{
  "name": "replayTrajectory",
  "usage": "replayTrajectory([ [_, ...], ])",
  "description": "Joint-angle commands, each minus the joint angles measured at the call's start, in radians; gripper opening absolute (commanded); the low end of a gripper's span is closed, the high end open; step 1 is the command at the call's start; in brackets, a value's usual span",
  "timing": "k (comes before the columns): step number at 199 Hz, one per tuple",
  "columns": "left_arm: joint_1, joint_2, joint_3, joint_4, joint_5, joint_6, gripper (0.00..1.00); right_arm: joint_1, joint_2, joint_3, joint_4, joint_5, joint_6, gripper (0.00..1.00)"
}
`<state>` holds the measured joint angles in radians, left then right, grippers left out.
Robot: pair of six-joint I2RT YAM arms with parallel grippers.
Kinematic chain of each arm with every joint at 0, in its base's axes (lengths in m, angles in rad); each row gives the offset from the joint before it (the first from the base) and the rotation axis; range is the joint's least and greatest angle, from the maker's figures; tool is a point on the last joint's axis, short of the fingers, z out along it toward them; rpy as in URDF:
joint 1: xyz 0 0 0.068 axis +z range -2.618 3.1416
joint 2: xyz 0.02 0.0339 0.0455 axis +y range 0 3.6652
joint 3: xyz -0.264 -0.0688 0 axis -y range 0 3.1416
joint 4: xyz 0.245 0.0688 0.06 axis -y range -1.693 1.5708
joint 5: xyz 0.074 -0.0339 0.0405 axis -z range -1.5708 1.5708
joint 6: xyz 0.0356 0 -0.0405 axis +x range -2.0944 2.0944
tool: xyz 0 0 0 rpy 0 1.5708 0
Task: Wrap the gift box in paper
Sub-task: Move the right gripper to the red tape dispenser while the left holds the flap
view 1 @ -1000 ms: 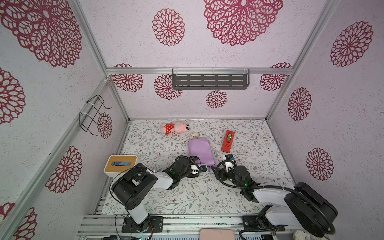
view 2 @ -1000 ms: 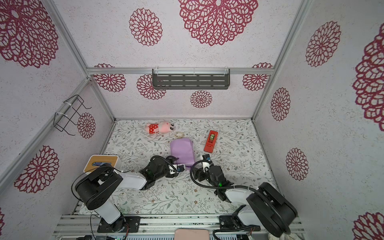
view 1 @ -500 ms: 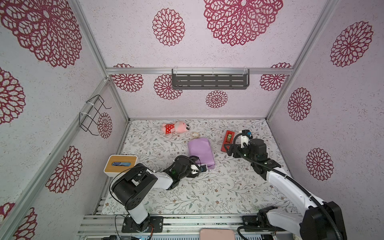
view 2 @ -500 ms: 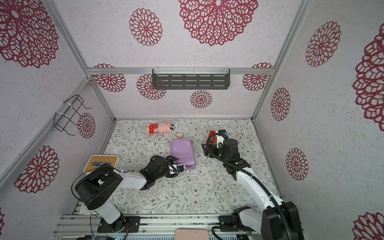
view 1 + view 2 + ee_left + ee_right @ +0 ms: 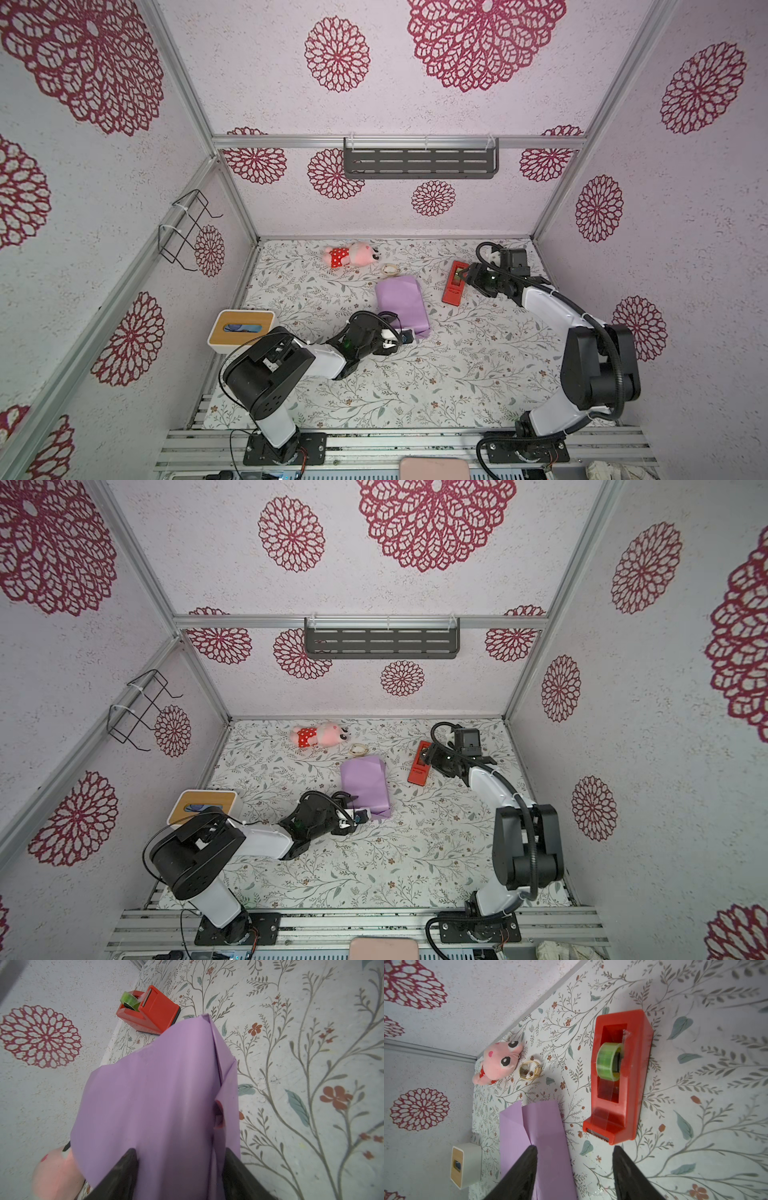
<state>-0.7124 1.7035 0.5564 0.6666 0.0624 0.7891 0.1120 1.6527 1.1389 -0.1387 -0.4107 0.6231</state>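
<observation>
Where the flower-printed counter (image 5: 457,374) forms the floor of a walled booth, a parcel of lilac paper (image 5: 401,301) lies near its middle in both top views. The paper is folded over the gift box, which is hidden underneath. The left claw (image 5: 399,330) comes in low from the near left and pinches the paper at the parcel's near end. In the left wrist view its two dark fingers (image 5: 124,1172) press against the wrapped sides, and a folded seam runs along one edge. The right claw (image 5: 467,276) is at the far right, just beside a red tape dispenser (image 5: 455,284). In the right wrist view that claw is spread apart with the paper's edge and bare counter showing in the gap, close to the dispenser's toothed end. A green roll of tape (image 5: 608,1061) sits in the dispenser. A pink plush toy (image 5: 353,255) lies by the far wall, with a small pale ring (image 5: 390,270) near it. A white tissue box (image 5: 241,330) stands at the left edge.
</observation>
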Motion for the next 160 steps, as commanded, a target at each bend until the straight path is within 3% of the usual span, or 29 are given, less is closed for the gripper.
replayTrajectory([
  [1,0.013,0.012,-0.027,-0.086,0.008,-0.002,0.65,-0.022,0.045,0.041,0.021,-0.056,0.073,0.56],
  [75,0.013,0.013,-0.026,-0.083,0.010,-0.002,0.65,-0.045,0.182,0.086,0.049,-0.144,0.068,0.48],
  [160,0.016,0.018,-0.024,-0.085,0.010,-0.002,0.65,-0.047,0.246,0.107,0.063,-0.165,0.062,0.42],
])
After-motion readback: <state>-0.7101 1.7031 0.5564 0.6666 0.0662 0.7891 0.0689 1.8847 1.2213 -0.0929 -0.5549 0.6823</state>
